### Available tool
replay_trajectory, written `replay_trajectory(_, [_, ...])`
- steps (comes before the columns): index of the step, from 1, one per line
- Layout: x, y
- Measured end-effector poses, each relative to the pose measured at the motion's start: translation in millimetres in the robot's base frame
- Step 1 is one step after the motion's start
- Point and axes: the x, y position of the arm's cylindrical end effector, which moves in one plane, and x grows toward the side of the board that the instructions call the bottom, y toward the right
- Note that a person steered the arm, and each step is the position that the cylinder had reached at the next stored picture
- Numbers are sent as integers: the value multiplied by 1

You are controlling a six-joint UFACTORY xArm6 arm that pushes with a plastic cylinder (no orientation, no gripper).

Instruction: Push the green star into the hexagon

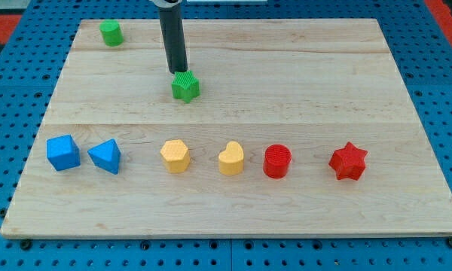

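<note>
The green star (186,87) lies on the wooden board (324,90), above the middle of the row of blocks. My tip (179,71) stands just behind the star, at its upper left edge, touching or nearly touching it. The yellow hexagon (175,156) lies below the star, toward the view's bottom, third from the left in the row.
A green cylinder (111,33) sits at the board's top left. The row also holds a blue cube (63,152), a blue triangle (105,156), a yellow heart (231,158), a red cylinder (276,161) and a red star (348,161).
</note>
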Motion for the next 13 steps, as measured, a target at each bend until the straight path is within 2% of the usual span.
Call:
replay_trajectory(1, [90, -45])
replay_trajectory(2, [52, -32])
replay_trajectory(3, [7, 15])
replay_trajectory(4, [15, 64])
replay_trajectory(5, [45, 7])
replay_trajectory(6, [15, 53])
replay_trajectory(7, [17, 2])
replay_trajectory(8, [39, 19])
replay_trajectory(10, [47, -41])
replay_trajectory(11, [62, -41])
replay_trajectory(12, [120, -41])
replay_trajectory(13, [124, -36])
